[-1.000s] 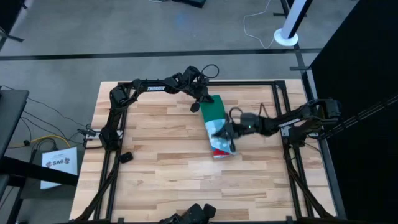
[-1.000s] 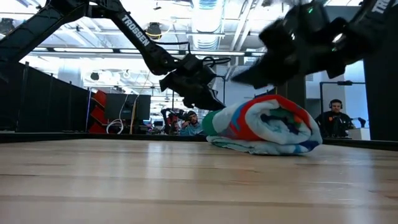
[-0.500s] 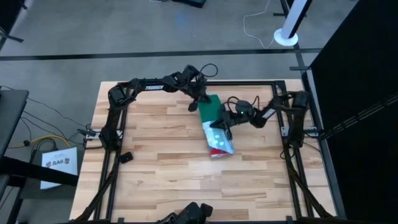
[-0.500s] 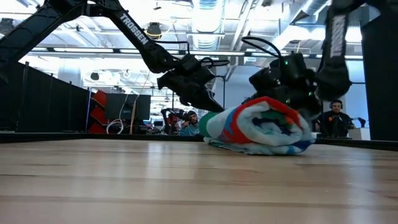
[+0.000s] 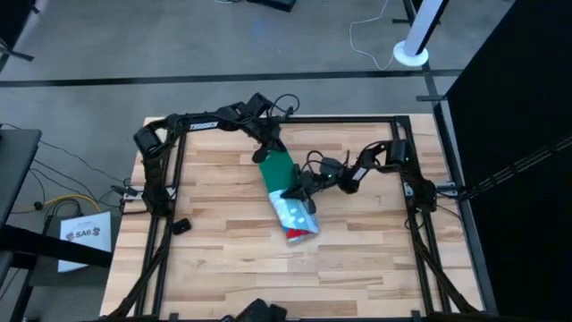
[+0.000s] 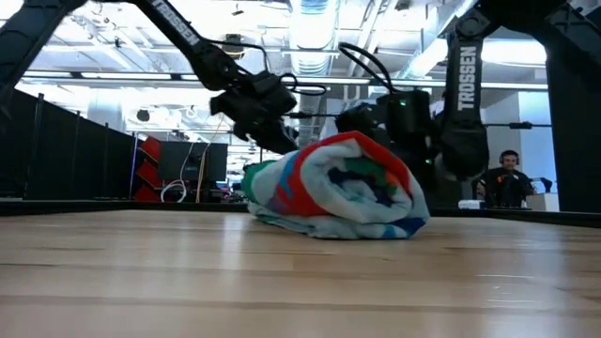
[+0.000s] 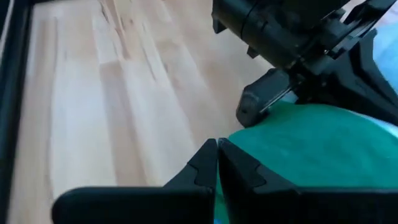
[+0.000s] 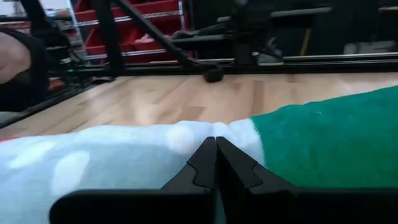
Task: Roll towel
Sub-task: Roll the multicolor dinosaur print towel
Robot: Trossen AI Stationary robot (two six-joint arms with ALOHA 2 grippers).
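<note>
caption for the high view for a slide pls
Both grippers, left and right, press against the rolled towel on the table.

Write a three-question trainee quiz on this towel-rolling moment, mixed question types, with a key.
1. True or false: the towel lies spread flat on the table.
2. Which gripper is at the towel's green end? A) left gripper B) right gripper
3. Fill in: in both wrist views, the gripper's fingers are ____.

Key
1. False; it is a roll, its coiled end showing in the low view.
2. A; the right gripper is at the roll's side, near the middle.
3. Shut, tips together against the cloth.
</note>
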